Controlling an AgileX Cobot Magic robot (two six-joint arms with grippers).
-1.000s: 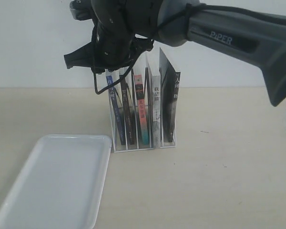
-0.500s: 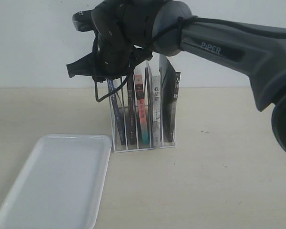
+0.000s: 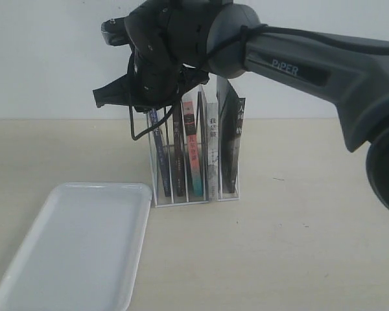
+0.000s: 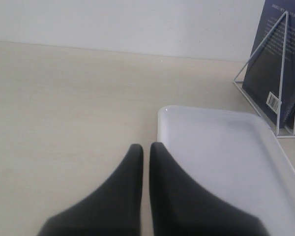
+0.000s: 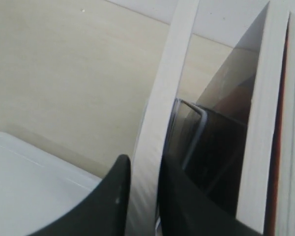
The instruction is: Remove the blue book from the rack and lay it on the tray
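The blue book (image 3: 159, 155) stands in the leftmost slot of the white wire rack (image 3: 185, 201), tilted slightly. My right gripper (image 3: 153, 109) reaches down from above onto its top edge. In the right wrist view both fingers press the sides of the blue book's white page edge (image 5: 162, 98), so the right gripper (image 5: 143, 162) is shut on it. The white tray (image 3: 78, 259) lies flat at the front left of the rack. In the left wrist view my left gripper (image 4: 146, 146) hovers shut and holds nothing, beside the tray's (image 4: 216, 157) near corner, with the blue book (image 4: 270, 73) and rack (image 4: 281, 98) beyond.
Other books fill the rack: a dark-spined one (image 3: 177, 155), a pink-and-teal-spined one (image 3: 193, 155), a white-spined one (image 3: 212, 155) and a black-covered one (image 3: 231, 139). My right arm (image 3: 311, 65) spans the upper right. A pale wall stands behind the table.
My right gripper has sunk a little onto the blue book's top and its jaws have drawn in against the book. The tray and the other books have not moved.
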